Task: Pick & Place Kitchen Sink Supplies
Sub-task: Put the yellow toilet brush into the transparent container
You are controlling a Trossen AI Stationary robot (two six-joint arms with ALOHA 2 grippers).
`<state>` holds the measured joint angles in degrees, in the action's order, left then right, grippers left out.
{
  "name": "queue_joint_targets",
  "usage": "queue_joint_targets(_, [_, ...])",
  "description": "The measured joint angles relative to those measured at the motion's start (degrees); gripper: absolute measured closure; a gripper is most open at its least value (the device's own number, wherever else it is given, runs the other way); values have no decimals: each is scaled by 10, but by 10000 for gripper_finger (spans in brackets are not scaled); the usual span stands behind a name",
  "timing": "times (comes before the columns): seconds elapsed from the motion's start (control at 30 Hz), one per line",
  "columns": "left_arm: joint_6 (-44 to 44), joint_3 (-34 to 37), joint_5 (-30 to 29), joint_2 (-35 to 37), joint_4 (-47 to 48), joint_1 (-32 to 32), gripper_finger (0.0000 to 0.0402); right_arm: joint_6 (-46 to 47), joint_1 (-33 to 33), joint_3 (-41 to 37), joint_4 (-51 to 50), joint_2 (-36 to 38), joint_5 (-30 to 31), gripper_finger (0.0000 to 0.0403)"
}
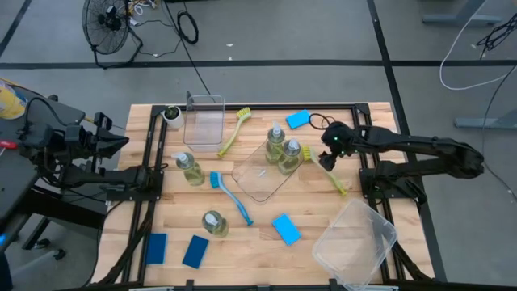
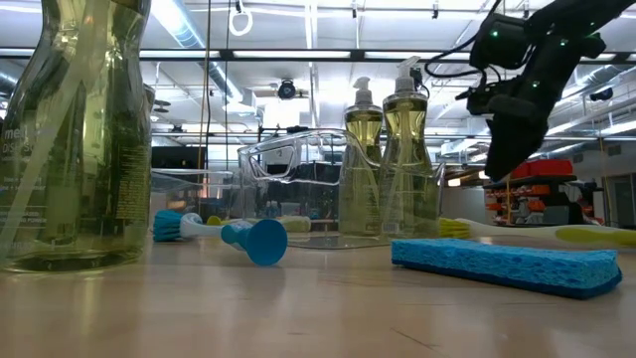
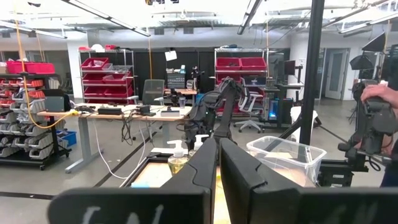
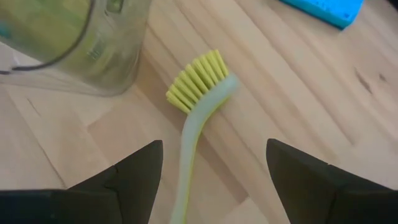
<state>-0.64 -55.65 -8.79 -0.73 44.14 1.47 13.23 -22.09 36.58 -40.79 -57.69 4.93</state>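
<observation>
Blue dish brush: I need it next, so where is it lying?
In the high view the blue dish brush lies near the table's middle, between the left-side bottle and the clear flat tray, handle angled toward the front.

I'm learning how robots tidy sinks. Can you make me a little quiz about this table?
1. How many blue sponges lie on the table?
2. True or false: the right gripper has its jaws open above a yellow-green brush.
3. Two bottles stand in: A) the flat tray B) the tall bin

Key: 1. Four. 2. True. 3. A.
</observation>
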Motion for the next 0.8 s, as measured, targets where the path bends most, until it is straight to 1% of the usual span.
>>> queue_joint_targets(0.1, [0,0,0,0,0,0,376,0,0,0,0,-19,-1,117])
queue_joint_targets(0.33, [0,0,0,0,0,0,376,0,0,0,11,-54,-50,117])
queue_joint_targets(0.5, [0,0,0,0,0,0,376,1,0,-6,17,-75,-45,117])
queue_joint_targets(0.73, [0,0,0,0,0,0,376,2,1,-43,37,-100,-45,117])
queue_joint_targets(0.8, [0,0,0,0,0,0,376,17,2,-50,48,-103,-47,117])
